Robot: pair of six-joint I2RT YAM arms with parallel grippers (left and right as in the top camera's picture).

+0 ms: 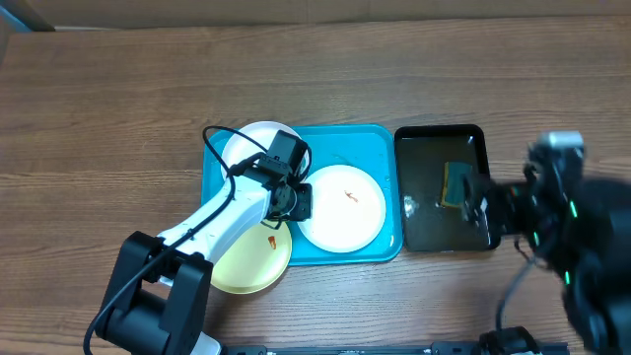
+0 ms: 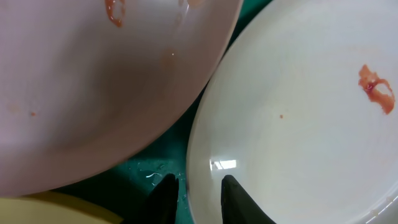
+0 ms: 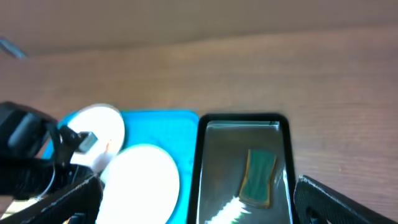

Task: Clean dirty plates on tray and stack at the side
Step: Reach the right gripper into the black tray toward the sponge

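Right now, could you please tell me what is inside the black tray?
A green sponge with a tan edge lies inside the black tray, on a wet, shiny floor. From overhead, the right gripper covers the middle of the tray's right edge, hiding that part.

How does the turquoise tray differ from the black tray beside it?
The turquoise tray is the larger; the black tray is narrower. The turquoise tray carries plates, while the black tray holds a green sponge on a wet-looking floor. Both are rounded-corner rectangles with raised rims, side by side on the table.
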